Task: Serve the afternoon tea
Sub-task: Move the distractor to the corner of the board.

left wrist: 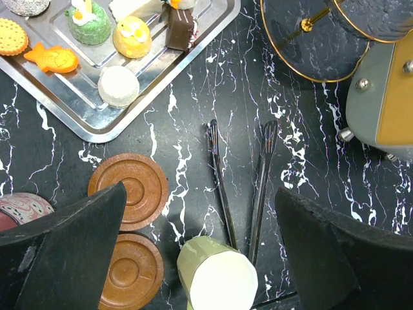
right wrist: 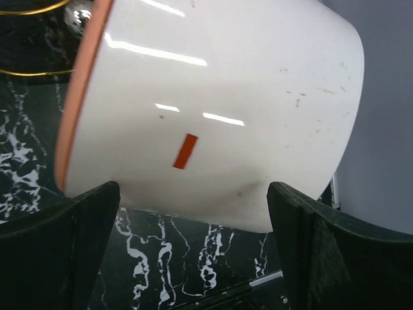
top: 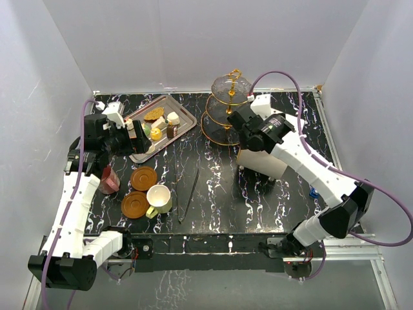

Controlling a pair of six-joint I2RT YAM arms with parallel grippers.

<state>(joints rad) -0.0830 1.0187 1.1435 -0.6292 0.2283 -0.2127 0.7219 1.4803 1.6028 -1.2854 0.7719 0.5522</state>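
Note:
Small cakes sit on the steel tray: green, yellow, brown, white and an orange fish shape. The three-tier glass stand with its gold frame stands at the back centre. Two brown saucers lie front left, with the cream cup beside them and the maroon cup to their left. My left gripper hovers open by the tray's near end, high above the saucers and cream cup. My right gripper is open beside the stand, holding nothing.
Dark metal tongs lie in the middle of the marble table, also seen as tongs in the left wrist view. A big white cylinder with an orange end lies under my right arm, close to the stand. White walls enclose the table.

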